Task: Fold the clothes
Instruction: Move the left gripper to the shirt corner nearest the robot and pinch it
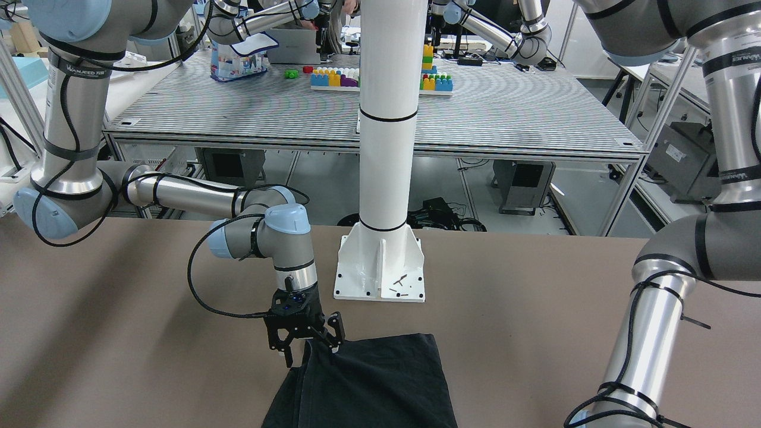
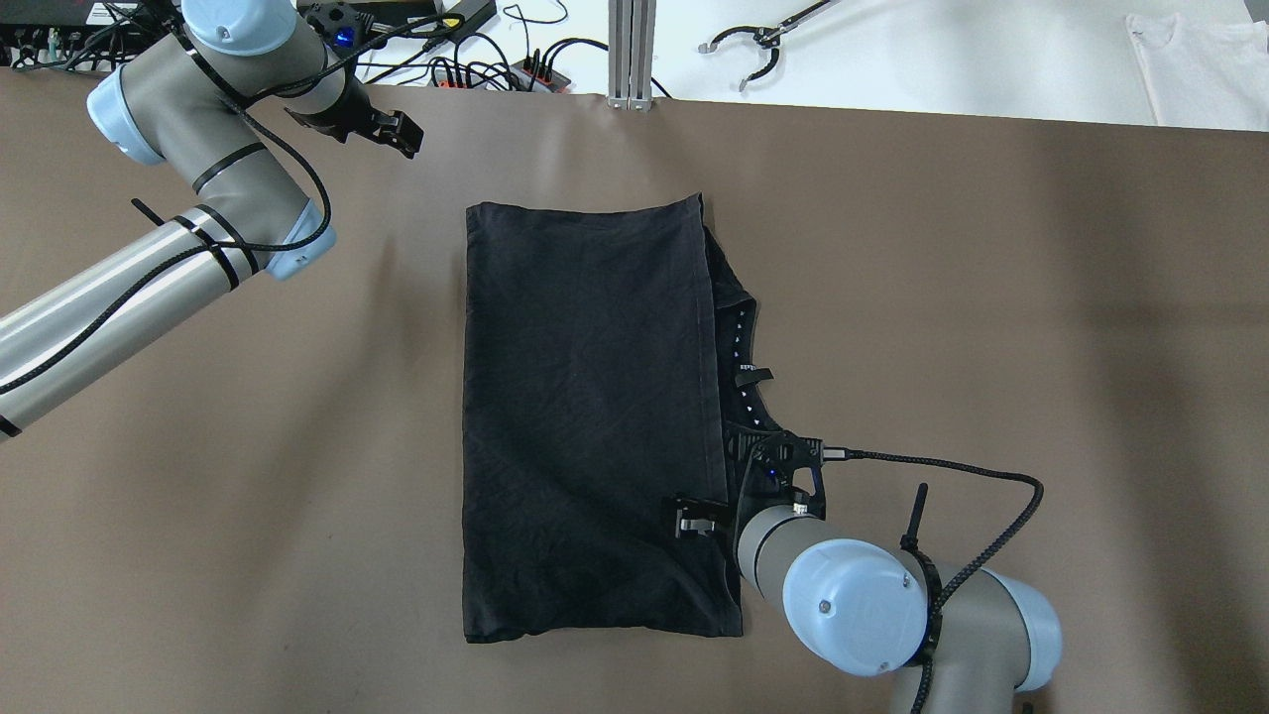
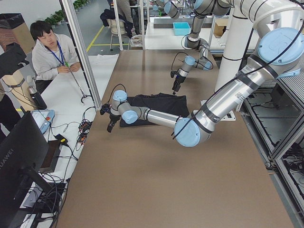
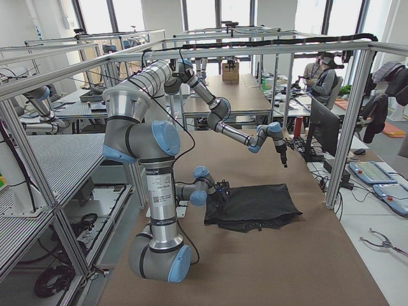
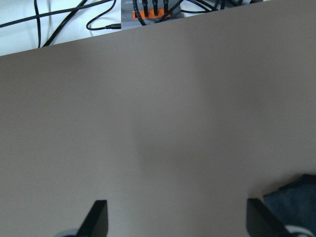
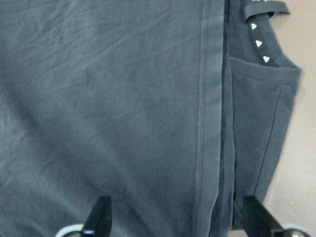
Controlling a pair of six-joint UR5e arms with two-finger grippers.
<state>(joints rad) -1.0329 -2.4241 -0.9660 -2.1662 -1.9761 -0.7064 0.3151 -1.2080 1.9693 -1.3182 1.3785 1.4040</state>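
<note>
Slowly is how I think this step should go, because my right gripper [image 1: 312, 355] is above the edge of the clothes [image 2: 585, 397] and looks ready to pinch. The clothes are one dark piece lying flat in the middle of the brown table [image 2: 991, 347], with one side folded over the top, so a long hem [image 6: 205, 123] runs down it. Next to that hem a bit of the under layer sticks out, with a row of small white shapes [image 6: 256, 34] on it. I think the good way is to go down softly, get one finger on each side of the edge I want, and grab only that layer, not the whole pile. Then I should lift it just a little and carry it across so the edges line up and no lumps get trapped. If I pull too fast, I think the whole piece could slide and the neat fold could come undone. My right gripper has its fingers spread wide apart. One finger is over the folded top and the other is out by the edge, near the bare table. It holds nothing, and I cannot tell if the tips touch the cloth or just float above it. My left gripper [image 2: 397, 134] is off to the side near the far edge of the table, apart from the clothes. Its fingers are wide apart too, and it holds nothing.
</note>
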